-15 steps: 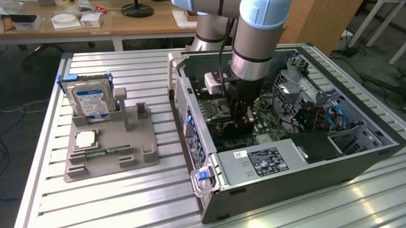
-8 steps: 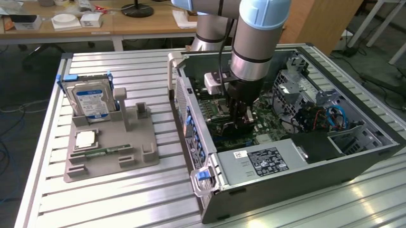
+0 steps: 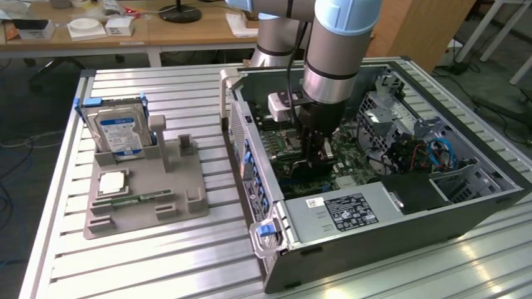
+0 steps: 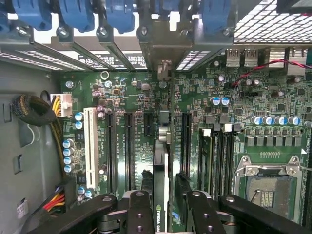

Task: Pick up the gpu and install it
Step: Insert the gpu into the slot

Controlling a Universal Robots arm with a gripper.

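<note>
while the claw hung low inside the open computer case, the gpu stood on edge directly between its two fingers. the card sat upright in a slot of the motherboard, its metal bracket up against the case's slotted rear wall. the fingers were parted. one lay close beside the card, and the other stood off it with a gap showing, so the claw clamped nothing.

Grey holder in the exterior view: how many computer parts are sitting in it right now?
3. The hard drive stands upright at the far end of the holder. The CPU lies flat in front of it, and the memory stick lies nearer the camera. Something small could be hidden behind the drive.
</note>
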